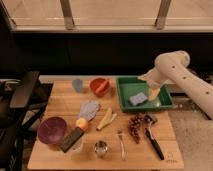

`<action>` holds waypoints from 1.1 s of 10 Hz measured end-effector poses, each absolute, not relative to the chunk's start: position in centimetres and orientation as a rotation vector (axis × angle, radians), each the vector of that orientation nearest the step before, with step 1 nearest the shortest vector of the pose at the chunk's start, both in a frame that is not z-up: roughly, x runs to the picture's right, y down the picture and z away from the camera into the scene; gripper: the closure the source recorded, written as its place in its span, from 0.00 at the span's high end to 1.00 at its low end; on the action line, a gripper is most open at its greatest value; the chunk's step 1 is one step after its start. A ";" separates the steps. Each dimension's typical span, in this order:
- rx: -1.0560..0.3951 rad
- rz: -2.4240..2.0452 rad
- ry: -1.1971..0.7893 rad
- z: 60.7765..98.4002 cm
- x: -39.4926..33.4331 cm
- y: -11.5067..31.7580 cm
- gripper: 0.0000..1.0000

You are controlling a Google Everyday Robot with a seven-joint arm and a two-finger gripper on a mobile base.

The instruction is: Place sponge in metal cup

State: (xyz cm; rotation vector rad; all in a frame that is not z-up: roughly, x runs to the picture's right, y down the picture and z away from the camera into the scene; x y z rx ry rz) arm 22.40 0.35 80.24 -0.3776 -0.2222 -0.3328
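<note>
A blue-grey sponge [138, 98] lies in the green tray [124, 101] at the back right of the wooden table. The small metal cup [101, 148] stands near the table's front edge, left of a fork [121, 145]. My gripper [152, 93] hangs at the end of the white arm [177, 70], which reaches in from the right. It is over the right part of the tray, just right of the sponge and well above it. I see nothing held in it.
An orange bowl [99, 86] and a blue cup [78, 85] stand at the back. A blue cloth [89, 108], banana [106, 119], orange [81, 123], purple bowl [51, 130], dark block [72, 139], grapes [135, 125] and black-handled tool [154, 138] lie spread over the middle and front of the table. A chair [20, 95] stands at the left.
</note>
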 end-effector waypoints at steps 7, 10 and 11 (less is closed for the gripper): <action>-0.401 -0.372 -0.228 82.1 21.2 0.4 0.80; -0.386 -0.373 -0.205 83.2 21.5 0.3 0.80; -0.386 -0.369 -0.204 83.9 21.5 0.2 0.80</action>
